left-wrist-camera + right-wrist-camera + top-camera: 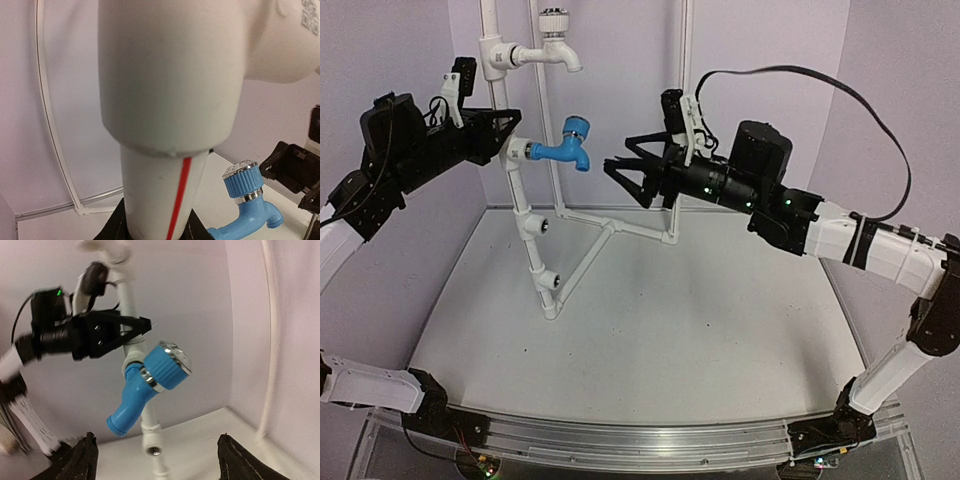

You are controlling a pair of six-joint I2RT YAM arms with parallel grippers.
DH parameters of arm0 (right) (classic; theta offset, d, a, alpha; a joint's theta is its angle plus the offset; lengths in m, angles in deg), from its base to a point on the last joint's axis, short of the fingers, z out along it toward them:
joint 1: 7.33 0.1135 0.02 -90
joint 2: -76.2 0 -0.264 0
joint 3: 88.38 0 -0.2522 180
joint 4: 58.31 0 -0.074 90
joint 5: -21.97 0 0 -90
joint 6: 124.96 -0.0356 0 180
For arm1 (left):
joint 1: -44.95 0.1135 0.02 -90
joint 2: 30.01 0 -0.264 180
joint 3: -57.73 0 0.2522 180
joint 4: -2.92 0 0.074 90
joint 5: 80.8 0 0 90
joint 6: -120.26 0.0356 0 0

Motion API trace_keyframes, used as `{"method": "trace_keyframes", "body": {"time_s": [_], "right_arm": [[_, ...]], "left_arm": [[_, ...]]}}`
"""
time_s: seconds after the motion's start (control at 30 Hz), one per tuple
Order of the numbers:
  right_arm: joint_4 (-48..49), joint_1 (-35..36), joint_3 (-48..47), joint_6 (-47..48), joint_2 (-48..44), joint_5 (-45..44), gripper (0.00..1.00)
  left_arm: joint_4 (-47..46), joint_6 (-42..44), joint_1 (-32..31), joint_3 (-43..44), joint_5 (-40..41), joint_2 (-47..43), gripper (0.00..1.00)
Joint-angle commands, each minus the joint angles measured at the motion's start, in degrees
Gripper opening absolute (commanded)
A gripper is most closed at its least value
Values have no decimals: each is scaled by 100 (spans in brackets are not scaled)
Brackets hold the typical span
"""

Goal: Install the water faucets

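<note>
The bright blue plastic faucet with the round ribbed knob [565, 148] was found seated in a side socket of the upright white pipe frame [527, 205], with its spout turned down. The white plastic faucet with the silvery knob [555, 42] was mounted higher on the same frame. Both taps being in place, the step in hand was judged to be the final seating or tightening of the blue one. How firmly it sat in its socket could not be told.

The frame's upright was clamped by the left gripper [501, 134] just behind the blue faucet, and so was held steady. The right gripper [618, 170] was held level with the blue faucet and near it, without touching it. Its black fingers [82, 462] were spread wide and nothing was held between them.

If more seating was needed, the next move was judged to call for a short advance. The jaws would have to be closed on the faucet body or knob, and the frame kept braced by the left gripper, so that it would not be tipped on the pale table [670, 340].
</note>
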Motion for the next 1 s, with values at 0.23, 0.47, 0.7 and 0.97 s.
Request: {"method": "trace_keyframes", "body": {"time_s": [0.23, 0.47, 0.7, 0.97], "right_arm": [[-943, 225, -413, 8322, 14, 1226, 85], [-342, 365, -1018, 9293, 718, 1020, 89], [362, 366, -1529, 9593, 1346, 601, 87], [699, 365, -2019, 9610, 1795, 225, 78]], "left_arm": [[1284, -1007, -111, -123, -612, 276, 0], [1320, -1022, -111, -186, -568, 187, 0], [1328, -1024, -112, -193, -608, 178, 0], [1329, -1017, -111, -212, -646, 164, 0]]}}
